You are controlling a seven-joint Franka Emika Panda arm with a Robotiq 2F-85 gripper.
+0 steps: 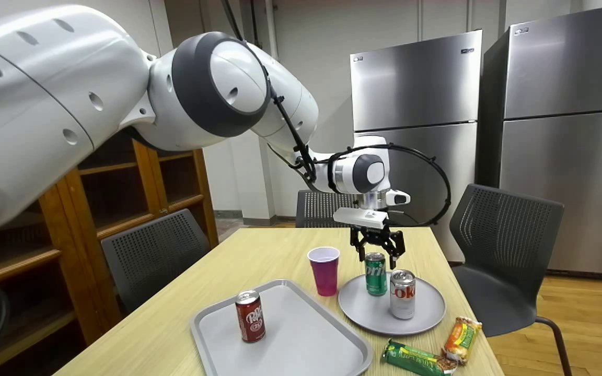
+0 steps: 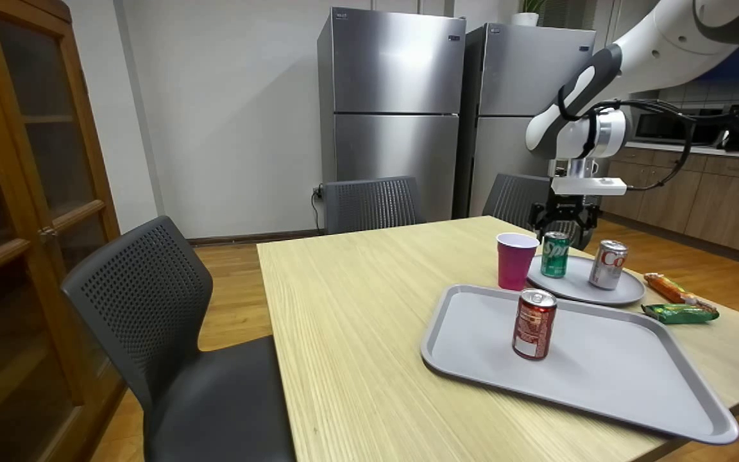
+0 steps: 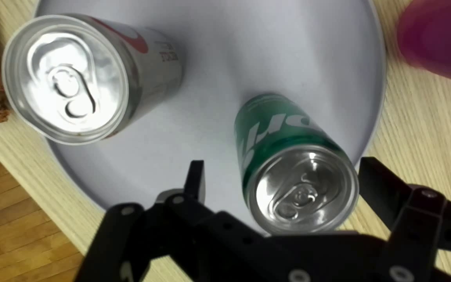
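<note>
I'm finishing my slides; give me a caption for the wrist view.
Green soda can and silver can on a gray plate, the open gripper framing the green one.

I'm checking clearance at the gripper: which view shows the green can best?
The wrist view: the green can is largest there, its lid visible between the fingers of the open gripper. Both exterior views show it smaller, upright on the gray plate.

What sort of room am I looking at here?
Likely a shared break room or staff kitchen, though I can't be sure: two large refrigerators stand side by side, matching grey chairs sit around a table, and an exterior view shows kitchen-style cabinets in the background.
</note>
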